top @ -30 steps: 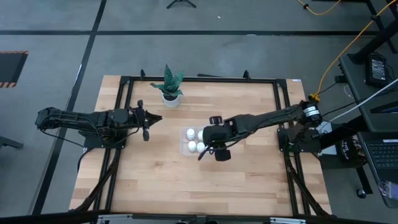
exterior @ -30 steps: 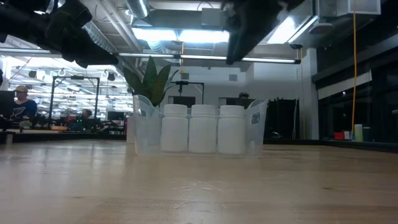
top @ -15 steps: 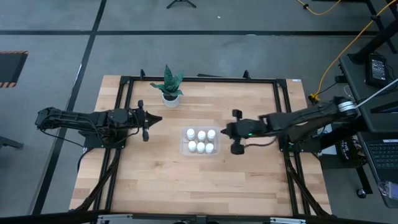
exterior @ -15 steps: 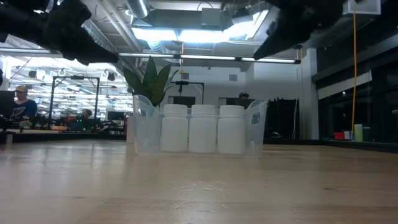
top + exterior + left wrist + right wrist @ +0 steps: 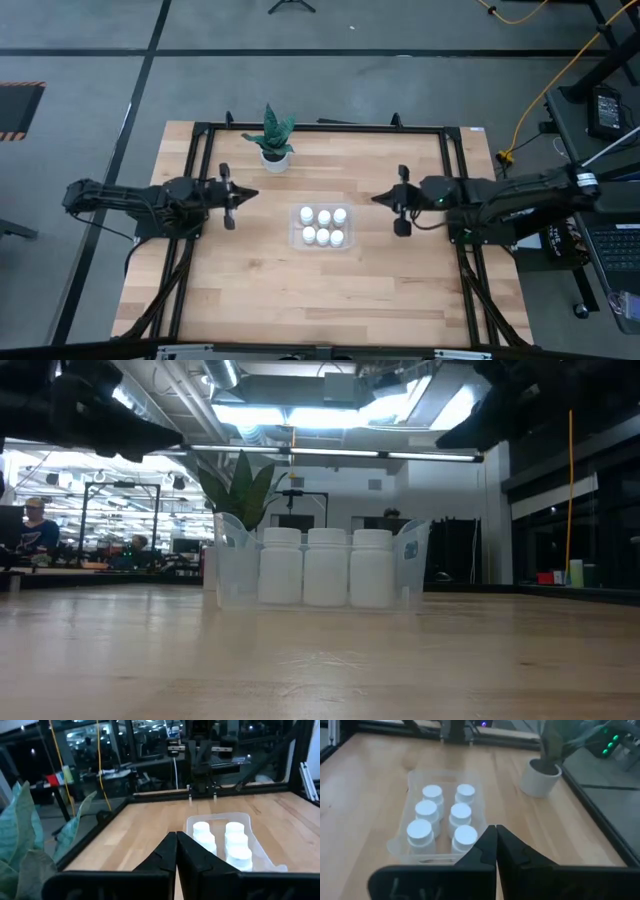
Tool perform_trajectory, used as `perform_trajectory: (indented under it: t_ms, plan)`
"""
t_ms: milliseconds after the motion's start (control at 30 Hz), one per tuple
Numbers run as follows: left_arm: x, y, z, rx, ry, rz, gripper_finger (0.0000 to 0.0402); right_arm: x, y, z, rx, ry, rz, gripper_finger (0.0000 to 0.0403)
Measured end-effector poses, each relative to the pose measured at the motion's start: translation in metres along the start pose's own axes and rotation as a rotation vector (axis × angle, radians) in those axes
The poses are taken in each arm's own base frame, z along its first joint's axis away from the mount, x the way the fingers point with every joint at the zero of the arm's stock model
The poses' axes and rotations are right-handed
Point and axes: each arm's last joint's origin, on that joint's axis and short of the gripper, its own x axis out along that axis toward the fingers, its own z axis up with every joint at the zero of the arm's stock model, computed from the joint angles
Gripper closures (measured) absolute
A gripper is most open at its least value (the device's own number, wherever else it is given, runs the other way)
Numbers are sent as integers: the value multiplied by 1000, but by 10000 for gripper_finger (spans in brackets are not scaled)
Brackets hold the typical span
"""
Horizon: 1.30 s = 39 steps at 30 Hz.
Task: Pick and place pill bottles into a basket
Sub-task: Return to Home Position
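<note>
Several white pill bottles [image 5: 323,225] stand upright in two rows inside the clear basket [image 5: 296,240], which rests flat on the middle of the wooden table. The low view shows three bottles [image 5: 326,567] side by side behind the basket's wall [image 5: 225,570]. My left gripper [image 5: 254,193] hovers to the left of the basket, shut and holding nothing, its fingers [image 5: 176,836] pointing at the basket [image 5: 260,847]. My right gripper [image 5: 376,198] hovers to the right of the basket, also shut and holding nothing, its fingers [image 5: 495,829] aimed at the bottles [image 5: 445,815].
A white pot with a green plant [image 5: 275,150] stands at the table's far edge, left of centre; it also shows in the right wrist view [image 5: 539,779]. A black metal frame [image 5: 320,127] runs round the tabletop. Bare wood lies near the front edge.
My right gripper has drawn back from above the basket toward the table's right edge, and all the bottles in the basket now show. The bottles and the basket have kept their place.
</note>
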Motion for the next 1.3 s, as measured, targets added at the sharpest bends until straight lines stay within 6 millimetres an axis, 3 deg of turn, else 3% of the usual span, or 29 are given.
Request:
perform_trajectory:
  t_ms: [333, 733, 967, 1300]
  plan:
    - [-16, 3, -7, 12, -16, 13, 400, -23, -22, 0, -42, -144, 67, 402]
    - [-16, 3, -16, 11, -32, 36, 399, -47, -39, -41, 27, -252, 3, 402]
    - [-16, 3, -16, 8, -39, 32, 399, -69, -39, -55, 81, -402, 22, 403]
    - [-16, 3, -16, 7, -40, 56, 400, -52, -33, -95, 115, -457, 28, 403]
